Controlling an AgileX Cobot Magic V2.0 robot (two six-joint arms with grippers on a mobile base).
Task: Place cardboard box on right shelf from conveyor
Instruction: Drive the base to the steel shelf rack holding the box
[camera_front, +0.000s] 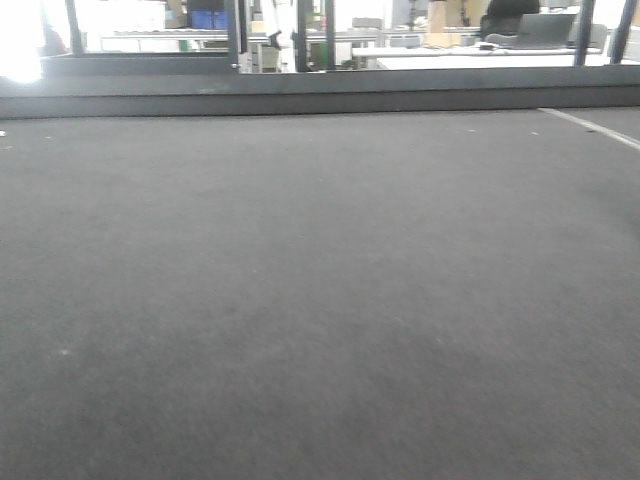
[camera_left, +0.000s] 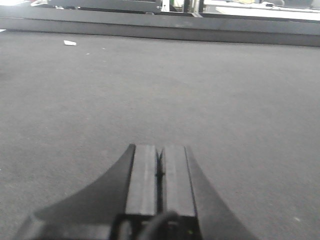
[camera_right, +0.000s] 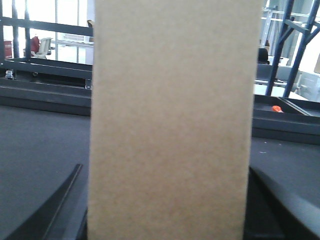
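Tan, plain and unmarked, the slim rectangular cardboard box (camera_right: 170, 120) fills the middle of the right wrist view. It stands upright between the two dark fingers (camera_right: 55, 205) of the right gripper (camera_right: 165, 167). The fingers sit tight against its left and right sides, so the jaws are spread only as wide as the carton. Whether its bottom rests on the belt is hidden. Behind it lies the wide dark grey woven conveyor belt (camera_front: 320, 300), with a dark raised rim (camera_front: 320, 95) along its far edge. The left gripper (camera_left: 159, 148) hangs low over the same belt, its two ridged black pads (camera_left: 142, 175) pressed together with nothing between them. A small white scrap (camera_left: 70, 43) lies on the belt far ahead, near the rim.
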